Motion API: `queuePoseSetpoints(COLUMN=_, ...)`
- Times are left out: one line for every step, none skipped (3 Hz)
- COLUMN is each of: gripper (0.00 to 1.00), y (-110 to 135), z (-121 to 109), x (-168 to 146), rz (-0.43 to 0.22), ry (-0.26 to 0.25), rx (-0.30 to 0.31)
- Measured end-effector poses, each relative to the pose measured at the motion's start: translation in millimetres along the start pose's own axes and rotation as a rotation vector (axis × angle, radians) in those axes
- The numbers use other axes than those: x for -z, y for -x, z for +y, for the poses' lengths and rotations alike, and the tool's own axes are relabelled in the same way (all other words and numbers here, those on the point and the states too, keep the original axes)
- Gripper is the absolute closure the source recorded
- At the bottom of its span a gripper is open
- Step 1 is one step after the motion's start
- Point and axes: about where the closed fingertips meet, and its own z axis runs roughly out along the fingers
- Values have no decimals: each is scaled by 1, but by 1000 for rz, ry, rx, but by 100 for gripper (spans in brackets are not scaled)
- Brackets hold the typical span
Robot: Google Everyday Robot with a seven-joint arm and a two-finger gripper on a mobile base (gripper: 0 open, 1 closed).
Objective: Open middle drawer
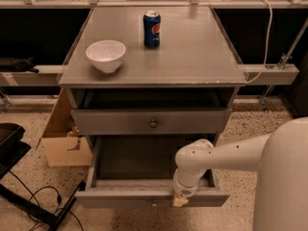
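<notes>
The middle drawer (120, 196) of the grey cabinet stands pulled far out toward me, and its dark inside (139, 158) shows. Its small round knob (154, 204) sits at the centre of the front panel. My gripper (180, 200) hangs from the white arm (226, 153) and rests at the drawer's front top edge, just right of the knob. Above it, a grey drawer front (110, 121) with its own knob (153, 123) sits slightly out, with a dark gap above it. Any drawer below is hidden.
A white bowl (106, 55) and a blue soda can (152, 29) stand on the cabinet top (192, 52). A cardboard box (65, 138) sits on the floor at the left, with black cables (33, 201) and a dark object (9, 138) beside it.
</notes>
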Motion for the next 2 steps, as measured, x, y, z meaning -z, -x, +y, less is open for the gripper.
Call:
queuePoseSetpoints(gripper=0, y=2, z=2, x=5, rz=3, ry=-12, rx=17)
queuePoseSetpoints(gripper=0, y=8, z=16, x=38, rz=17, ry=-69, rx=62)
